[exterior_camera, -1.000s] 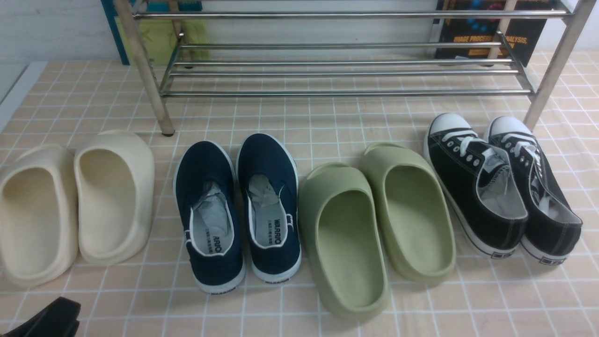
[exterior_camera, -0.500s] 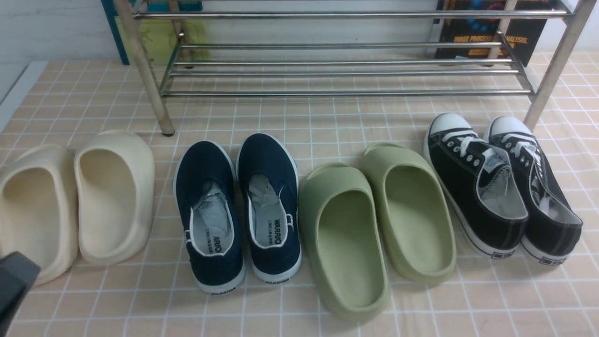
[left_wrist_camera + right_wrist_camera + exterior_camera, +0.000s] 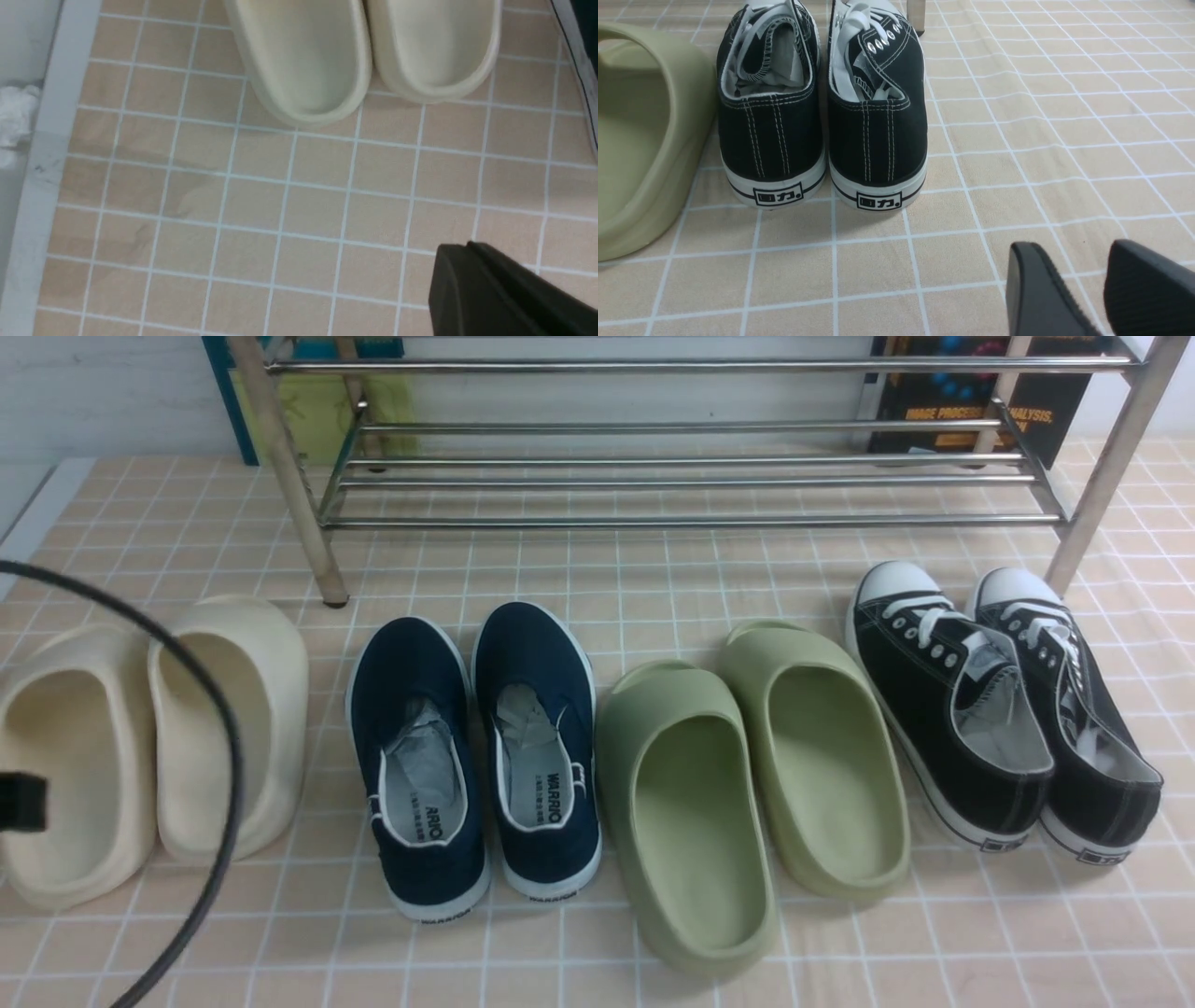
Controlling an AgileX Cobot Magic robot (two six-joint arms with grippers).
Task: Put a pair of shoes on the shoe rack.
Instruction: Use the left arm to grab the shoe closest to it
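Cable [image 3: 235, 775] now crosses the cream slides [image 3: 280, 691]. Left gripper [image 3: 463, 254]: clenched, empty; right gripper [image 3: 1071, 245]: parted. Pinch each navy shoe [image 3: 532, 649], on the floor [image 3: 308, 933], at its likely light, pliable heel.

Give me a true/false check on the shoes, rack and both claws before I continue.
1. The navy slip-ons are on the floor, off the rack. True.
2. The right claw is gripping a black sneaker. False: the right claw is open and empty.
3. The left claw is shut, holding nothing. True.
4. The cream slides sit between the navy slip-ons and the green slides. False: the cream slides are left of the navy slip-ons.
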